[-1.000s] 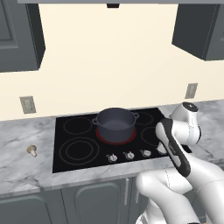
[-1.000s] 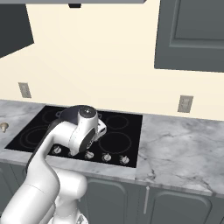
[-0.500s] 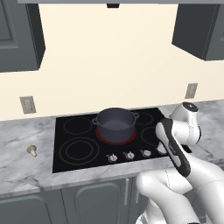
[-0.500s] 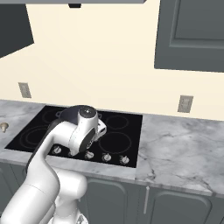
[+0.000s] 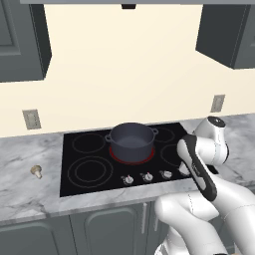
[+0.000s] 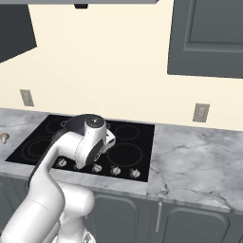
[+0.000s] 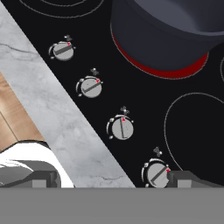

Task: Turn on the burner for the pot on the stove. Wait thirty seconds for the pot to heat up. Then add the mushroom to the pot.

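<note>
The dark blue-grey pot (image 5: 131, 141) stands on the black stove (image 5: 89, 149), on a burner (image 5: 130, 160) that glows red around its base. In the hand view the pot (image 7: 175, 30) fills the top right above the red burner rim (image 7: 161, 71). My gripper (image 7: 116, 181) hangs open over the stove's front edge and holds nothing. Its right fingertip (image 7: 189, 178) is next to the nearest of several silver knobs (image 7: 156, 173). The small tan mushroom (image 5: 36, 171) lies on the marble counter left of the stove, also seen as the mushroom (image 6: 4, 137) at the far left.
More knobs (image 7: 121, 128) run along the stove's front. Marble counter (image 6: 194, 156) stretches to the right. Dark upper cabinets (image 5: 226, 32) hang above, wall outlets (image 6: 201, 112) sit on the backsplash, and my own arm (image 6: 90, 140) hides the pot in the right base view.
</note>
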### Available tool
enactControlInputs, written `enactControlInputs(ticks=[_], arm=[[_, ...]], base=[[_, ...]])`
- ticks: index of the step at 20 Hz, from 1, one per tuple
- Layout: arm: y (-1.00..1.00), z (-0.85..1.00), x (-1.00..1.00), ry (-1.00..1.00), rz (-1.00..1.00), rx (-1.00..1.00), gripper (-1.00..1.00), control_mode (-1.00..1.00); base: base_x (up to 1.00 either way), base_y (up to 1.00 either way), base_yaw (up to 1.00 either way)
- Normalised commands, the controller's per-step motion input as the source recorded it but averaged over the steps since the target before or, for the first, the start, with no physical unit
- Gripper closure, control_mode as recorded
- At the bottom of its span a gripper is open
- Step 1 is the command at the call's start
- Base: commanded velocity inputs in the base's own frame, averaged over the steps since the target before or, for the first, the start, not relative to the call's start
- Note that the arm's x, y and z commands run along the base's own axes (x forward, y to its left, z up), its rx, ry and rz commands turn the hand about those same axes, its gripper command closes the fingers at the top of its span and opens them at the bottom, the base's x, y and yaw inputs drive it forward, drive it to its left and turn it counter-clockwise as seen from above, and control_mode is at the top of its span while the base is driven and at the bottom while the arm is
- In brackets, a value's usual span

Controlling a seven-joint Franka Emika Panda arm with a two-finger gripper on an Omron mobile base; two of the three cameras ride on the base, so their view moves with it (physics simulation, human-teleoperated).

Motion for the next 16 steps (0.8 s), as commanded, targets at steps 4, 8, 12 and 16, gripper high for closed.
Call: enactControlInputs(ticks=[4,8,12,16], arm=[[0.00,0.00,0.00,0.00,0.00,0.00,-1.00,-1.00],[0.00,0.00,0.00,0.00,0.00,0.00,-1.00,-1.00],[0.00,0.00,0.00,0.00,0.00,0.00,-1.00,-1.00],[0.00,0.00,0.00,0.00,0.00,0.00,-1.00,-1.00]], base=[[0.00,0.00,0.00],[0.00,0.00,0.00],[0.00,0.00,0.00],[0.00,0.00,0.00]])
